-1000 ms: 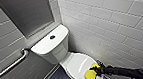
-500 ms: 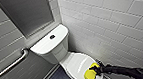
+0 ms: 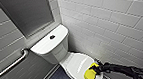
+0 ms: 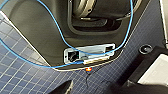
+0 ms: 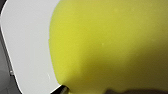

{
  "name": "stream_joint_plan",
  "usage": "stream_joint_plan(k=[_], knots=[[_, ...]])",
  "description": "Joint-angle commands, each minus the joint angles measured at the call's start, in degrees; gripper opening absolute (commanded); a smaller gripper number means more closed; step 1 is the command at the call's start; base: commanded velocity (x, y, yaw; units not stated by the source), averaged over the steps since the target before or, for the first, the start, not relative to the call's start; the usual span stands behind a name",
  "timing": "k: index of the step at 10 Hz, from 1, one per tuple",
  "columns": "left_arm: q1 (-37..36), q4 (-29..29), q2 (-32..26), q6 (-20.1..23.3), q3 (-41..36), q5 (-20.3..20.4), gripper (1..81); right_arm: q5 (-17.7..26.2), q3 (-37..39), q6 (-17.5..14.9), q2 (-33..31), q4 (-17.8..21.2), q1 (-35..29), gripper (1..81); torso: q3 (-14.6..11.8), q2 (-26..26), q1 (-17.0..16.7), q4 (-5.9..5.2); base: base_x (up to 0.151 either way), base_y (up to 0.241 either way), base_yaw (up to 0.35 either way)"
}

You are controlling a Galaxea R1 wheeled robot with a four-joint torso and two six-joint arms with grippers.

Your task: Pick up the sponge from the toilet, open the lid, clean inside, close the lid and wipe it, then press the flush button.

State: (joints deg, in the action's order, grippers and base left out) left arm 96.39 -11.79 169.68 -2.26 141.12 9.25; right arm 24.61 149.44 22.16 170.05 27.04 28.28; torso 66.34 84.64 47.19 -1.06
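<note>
Unmoved: sponge on lid, tiled wall beside

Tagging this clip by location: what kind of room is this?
A bathroom or toilet cubicle, probably an accessible one. Cues: a white toilet with its lid down, white tiled walls, and a metal grab bar fixed to the wall beside it.

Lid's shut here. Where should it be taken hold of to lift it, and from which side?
Grip the lid at its front rim, coming from the front, beside the sponge. It lies flat and is hinged at the tank end, so only the front edge lifts.
</note>
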Motion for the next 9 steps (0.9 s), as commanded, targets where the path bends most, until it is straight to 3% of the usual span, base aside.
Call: stream_joint_plan(k=[1, 5, 6, 8, 9], knots=[[3.15, -0.08, 0.14, -0.03, -0.58, -4.68, 81.1, -7.21, 2.86, -1.51, 1.64, -4.45, -2.13, 81.1, 0.0, 0.0, 0.0, 0.0, 0.0, 0.0, 0.0], [3.15, -0.16, 0.22, -0.03, -0.67, -4.68, 81.1, -7.12, -0.83, -1.51, 0.06, -4.19, -2.04, 81.1, -0.04, 0.05, -0.02, 0.02, 0.0, 0.0, 0.0], [3.15, -0.16, 0.22, -0.03, -0.75, -4.68, 81.1, -7.12, -2.14, -1.51, -0.73, -4.1, -2.21, 1.0, -0.04, 0.05, -0.02, 0.02, 0.0, 0.0, 0.0], [3.15, -0.25, 0.31, -0.03, -0.75, -4.68, 81.1, -7.12, -8.54, -1.42, -4.41, -4.01, -3.18, 1.0, -0.04, 0.05, 0.0, 0.02, 0.0, 0.0, 0.0], [3.15, -0.34, 0.48, -0.03, -0.75, -4.68, 81.1, -7.47, -15.72, -1.42, -8.87, -4.01, -4.41, 1.0, -0.04, 0.05, 0.0, 0.02, 0.0, 0.0, 0.0]])
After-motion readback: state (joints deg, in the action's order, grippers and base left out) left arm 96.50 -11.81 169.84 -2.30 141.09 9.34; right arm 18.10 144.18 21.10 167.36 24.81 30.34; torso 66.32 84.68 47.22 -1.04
